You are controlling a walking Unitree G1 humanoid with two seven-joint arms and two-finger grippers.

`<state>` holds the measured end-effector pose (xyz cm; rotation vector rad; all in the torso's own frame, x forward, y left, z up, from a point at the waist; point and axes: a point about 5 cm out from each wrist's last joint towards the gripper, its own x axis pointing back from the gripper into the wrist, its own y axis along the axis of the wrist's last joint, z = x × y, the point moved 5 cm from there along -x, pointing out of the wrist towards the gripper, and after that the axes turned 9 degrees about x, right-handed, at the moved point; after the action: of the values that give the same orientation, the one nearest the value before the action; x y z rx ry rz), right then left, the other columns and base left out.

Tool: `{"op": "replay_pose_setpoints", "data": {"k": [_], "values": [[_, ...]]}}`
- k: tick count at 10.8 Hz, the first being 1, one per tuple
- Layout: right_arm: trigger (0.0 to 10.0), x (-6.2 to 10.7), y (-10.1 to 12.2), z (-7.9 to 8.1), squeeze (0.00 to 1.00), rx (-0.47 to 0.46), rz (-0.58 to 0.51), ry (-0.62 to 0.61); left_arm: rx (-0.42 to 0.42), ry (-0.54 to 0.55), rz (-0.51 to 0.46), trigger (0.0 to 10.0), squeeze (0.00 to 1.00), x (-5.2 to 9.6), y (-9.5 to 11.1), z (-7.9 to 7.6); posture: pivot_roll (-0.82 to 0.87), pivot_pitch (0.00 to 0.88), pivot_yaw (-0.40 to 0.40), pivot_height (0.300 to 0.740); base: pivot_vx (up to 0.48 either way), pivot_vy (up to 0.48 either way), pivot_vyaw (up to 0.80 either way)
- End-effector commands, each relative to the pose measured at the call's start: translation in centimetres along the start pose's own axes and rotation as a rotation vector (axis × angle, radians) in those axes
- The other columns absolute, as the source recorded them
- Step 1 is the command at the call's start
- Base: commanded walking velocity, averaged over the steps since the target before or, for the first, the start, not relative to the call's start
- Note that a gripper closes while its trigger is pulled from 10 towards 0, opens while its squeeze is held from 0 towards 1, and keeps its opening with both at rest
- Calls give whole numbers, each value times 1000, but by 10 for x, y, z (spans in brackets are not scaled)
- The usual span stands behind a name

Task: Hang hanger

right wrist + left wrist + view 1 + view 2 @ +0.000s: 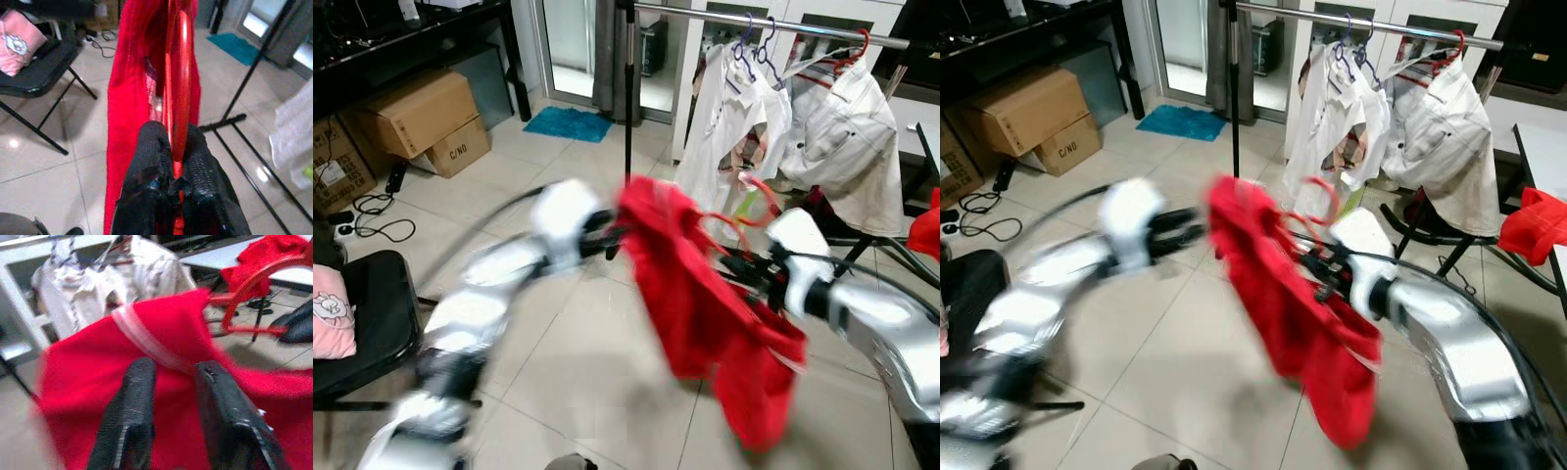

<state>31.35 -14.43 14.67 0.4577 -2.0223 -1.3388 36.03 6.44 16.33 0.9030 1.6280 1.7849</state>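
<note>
A red garment (695, 294) hangs on a red plastic hanger whose hook (756, 194) sticks up above it. My right gripper (173, 142) is shut on the hanger's side arm, in front of my chest (739, 262). My left gripper (612, 235) is at the garment's left shoulder, its fingers (134, 382) open with the red cloth and a white strip just past the tips. Both arms are blurred. The metal clothes rail (773, 24) runs across the back, above and beyond the hanger.
White shirts (734, 108) and a pale jacket (842, 127) hang on the rail, whose black pole (628, 98) stands left of them. Cardboard boxes (411, 113) sit back left. A black chair (372, 313) with a pink cushion (333, 323) is at my left. Another red cloth (1533, 220) lies at the right.
</note>
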Motion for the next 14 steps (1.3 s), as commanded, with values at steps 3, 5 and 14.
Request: {"op": "replay_pose_setpoints", "data": {"k": [3, 5, 14], "values": [[10000, -10, 15, -5, 0, 48, -41, -5, -93, 117, 2, 10000, 0, -20, 8, 10, -54, 0, 34, 740, 0, 0, 0], [10000, -16, 19, -7, 0, 43, -53, -10, -59, 173, -21, 10000, 0, -27, 14, 12, -53, 0, 32, 740, 0, 0, 0], [10000, -20, 26, 3, 0, 78, -83, 74, -29, 197, -22, 10000, 0, -30, 10, 7, -54, 0, 27, 740, 0, 0, 0]]}}
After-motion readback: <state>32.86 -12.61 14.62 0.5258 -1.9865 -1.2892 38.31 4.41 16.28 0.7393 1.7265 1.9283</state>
